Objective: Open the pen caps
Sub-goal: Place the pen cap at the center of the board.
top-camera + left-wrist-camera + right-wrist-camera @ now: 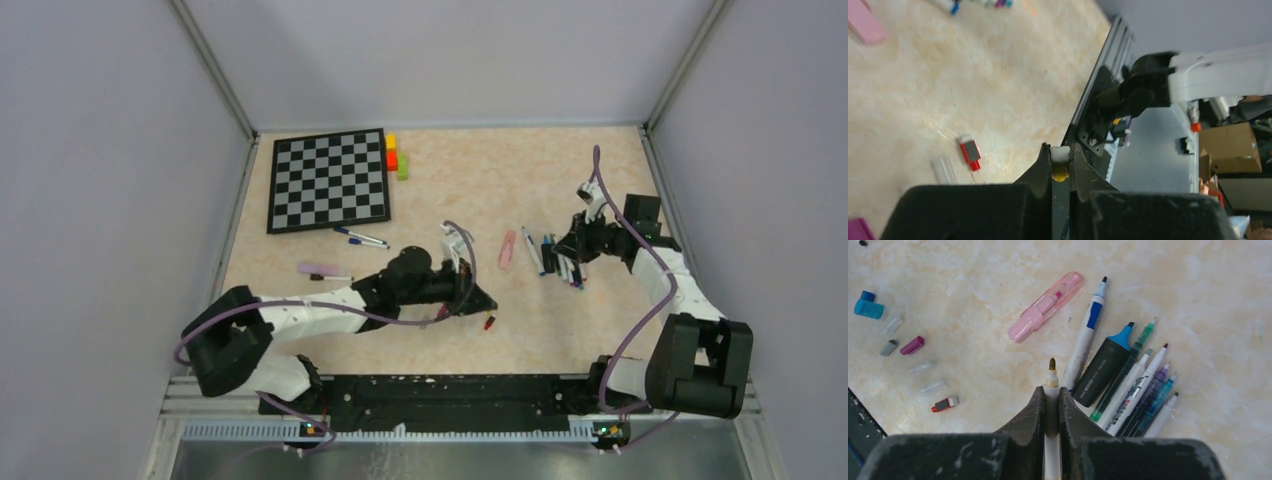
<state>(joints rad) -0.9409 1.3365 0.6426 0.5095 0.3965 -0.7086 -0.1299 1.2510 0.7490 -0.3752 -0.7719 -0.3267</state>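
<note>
My left gripper [478, 300] is shut on a stubby yellow-and-white pen cap [1060, 161], pinched at the fingertips above the table's near edge. My right gripper [573, 250] is shut on a white pen [1051, 381] whose dark tip is bare and points away. Several uncapped pens [1133, 385] lie side by side just right of it. A pink highlighter [1045, 306] lies beyond. Loose caps lie to the left: blue [868, 307], grey [888, 347], magenta [912, 345], red [944, 404] and a clear one [932, 386]. The red cap [969, 151] also shows in the left wrist view.
A chessboard [329, 180] lies at the back left with yellow, red and green blocks [396, 156] beside it. Two pens [362, 238] lie below the board, a lilac one [320, 269] nearer. A black rail [440, 390] runs along the near edge.
</note>
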